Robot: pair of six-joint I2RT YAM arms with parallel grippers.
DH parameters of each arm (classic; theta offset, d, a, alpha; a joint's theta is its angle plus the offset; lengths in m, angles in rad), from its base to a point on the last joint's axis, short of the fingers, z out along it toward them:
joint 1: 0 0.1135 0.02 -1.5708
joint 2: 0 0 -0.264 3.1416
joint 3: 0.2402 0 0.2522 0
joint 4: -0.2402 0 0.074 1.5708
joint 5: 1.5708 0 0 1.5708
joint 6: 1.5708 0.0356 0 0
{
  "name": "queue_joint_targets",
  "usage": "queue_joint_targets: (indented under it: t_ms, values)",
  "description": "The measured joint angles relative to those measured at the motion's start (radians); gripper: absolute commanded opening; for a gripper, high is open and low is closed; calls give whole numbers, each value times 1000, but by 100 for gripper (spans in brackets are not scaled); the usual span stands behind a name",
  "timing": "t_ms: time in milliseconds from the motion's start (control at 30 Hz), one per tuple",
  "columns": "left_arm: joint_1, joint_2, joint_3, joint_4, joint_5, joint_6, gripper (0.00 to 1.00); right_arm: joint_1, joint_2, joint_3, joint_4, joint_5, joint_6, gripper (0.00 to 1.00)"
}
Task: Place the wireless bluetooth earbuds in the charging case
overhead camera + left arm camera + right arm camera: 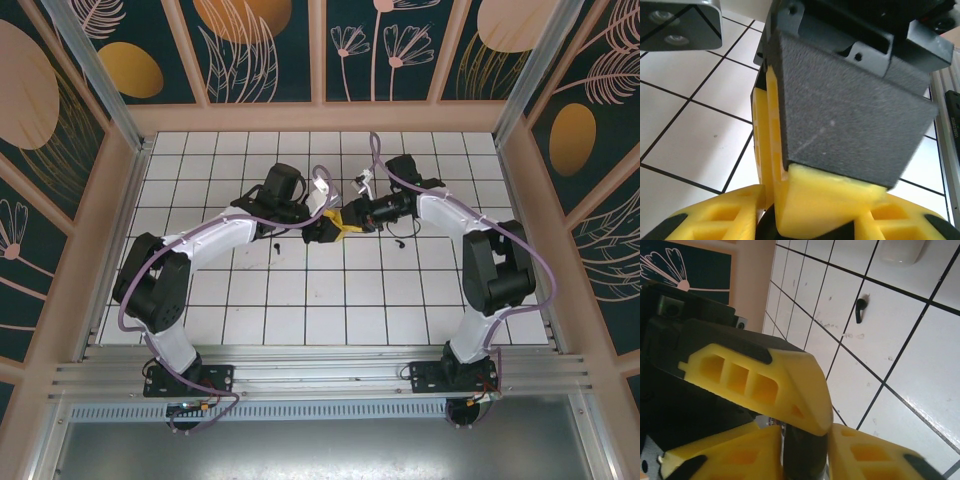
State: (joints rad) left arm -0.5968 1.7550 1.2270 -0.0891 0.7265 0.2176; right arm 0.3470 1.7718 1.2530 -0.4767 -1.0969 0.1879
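Note:
Two black earbuds lie on the white tiles. One earbud is left of the grippers and shows again as the earbud in the right wrist view. The second earbud lies under the right arm. The black charging case sits between the grippers. My left gripper and right gripper meet tip to tip at mid-table. The right gripper's yellow finger sits between the left jaws. Both pairs of jaws are on the charging case.
The tiled floor is walled by peach frames and teal flower panels. Purple cables loop over both arms. An aluminium rail runs along the near edge.

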Motion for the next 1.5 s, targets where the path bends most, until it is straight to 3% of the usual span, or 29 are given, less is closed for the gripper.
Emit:
queue_joint_targets:
  t_ms: [300,567,700,900,1067,1333,1500]
  values:
    - [1,0,0,-8,-13,-1,44,-6,6,3,-2,-1,1,6]
    - [-6,-30,-31,83,-103,-31,64,-22,-18,-56,102,27,81,4]
    - [-3,-53,-29,110,-142,-92,67,-34,-67,-79,145,86,119,3]
    - [64,-118,-13,180,-149,-269,67,-36,-189,-138,218,214,172,1]
    - [154,-246,-150,402,-120,-509,67,-37,-359,-238,377,296,238,0]
    - [146,-307,-367,763,37,-768,66,-34,-488,-293,605,297,312,0]
    - [142,-307,-396,910,147,-843,65,15,-495,-278,599,285,302,0]
